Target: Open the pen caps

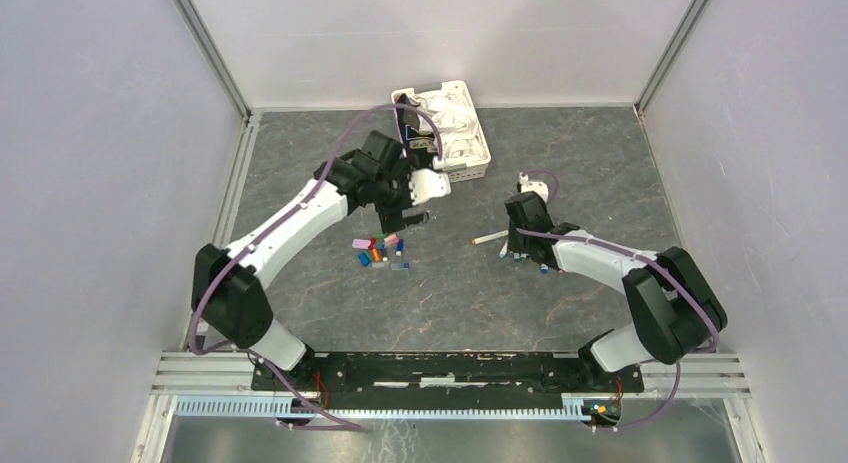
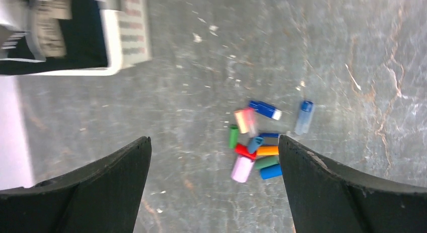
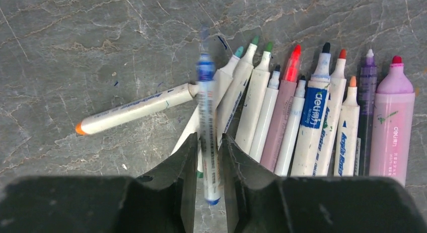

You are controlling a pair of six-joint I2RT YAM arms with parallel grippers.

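Several loose pen caps (image 2: 254, 150) in pink, red, green, orange and blue lie in a small pile on the table, also seen in the top view (image 1: 380, 251). My left gripper (image 2: 214, 140) is open and empty above the table just behind the pile; it also shows in the top view (image 1: 402, 223). My right gripper (image 3: 207, 140) is opening to let go of a thin white pen with blue ends (image 3: 205, 107), which looks blurred. Several uncapped pens (image 3: 302, 117) lie side by side under it. One pen with an orange end (image 3: 136, 109) lies crosswise at the left.
A white slotted basket (image 1: 478, 133) with white items stands at the back centre; its corner shows in the left wrist view (image 2: 121, 42). The right gripper (image 1: 520, 251) hovers over the pens right of centre. Grey walls close in the table on three sides.
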